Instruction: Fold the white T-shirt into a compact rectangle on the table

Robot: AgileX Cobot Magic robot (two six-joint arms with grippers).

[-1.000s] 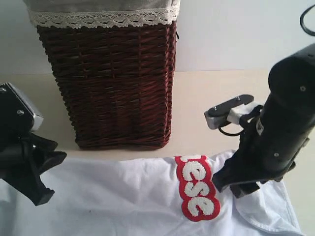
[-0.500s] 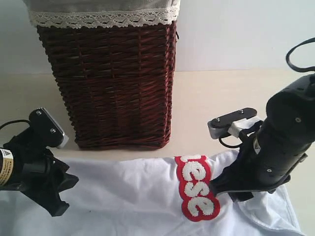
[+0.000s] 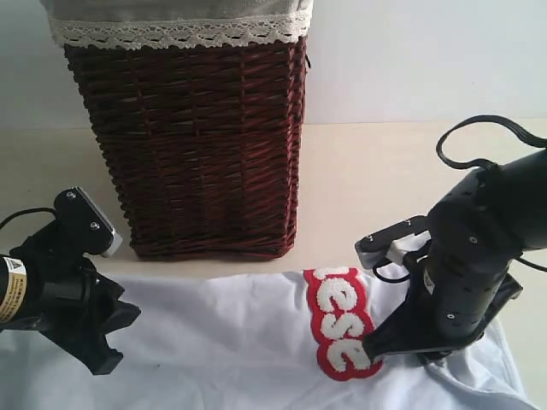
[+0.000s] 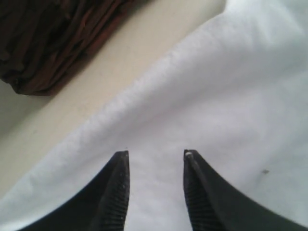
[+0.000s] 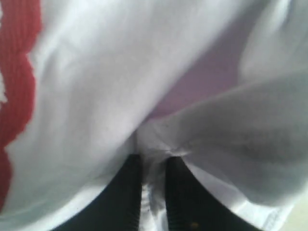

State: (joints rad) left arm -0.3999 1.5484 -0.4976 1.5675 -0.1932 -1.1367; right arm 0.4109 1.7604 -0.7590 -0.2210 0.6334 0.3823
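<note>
The white T-shirt lies spread across the near part of the table, its red-outlined fuzzy lettering showing right of centre. My left gripper is open just above the shirt's left part, near its edge, with nothing between the fingers. In the exterior view it sits low at the left. My right gripper is shut on a bunched fold of the shirt, just right of the lettering. Its fingertips are hidden under the arm in the exterior view.
A tall dark wicker basket with a cream lace-trimmed liner stands behind the shirt, close to its far edge. Bare table stretches to the right of the basket. A pale wall backs the table.
The right arm has come down onto the shirt beside the lettering. The left arm moved right and down over the shirt's left part, then nearly stopped.
</note>
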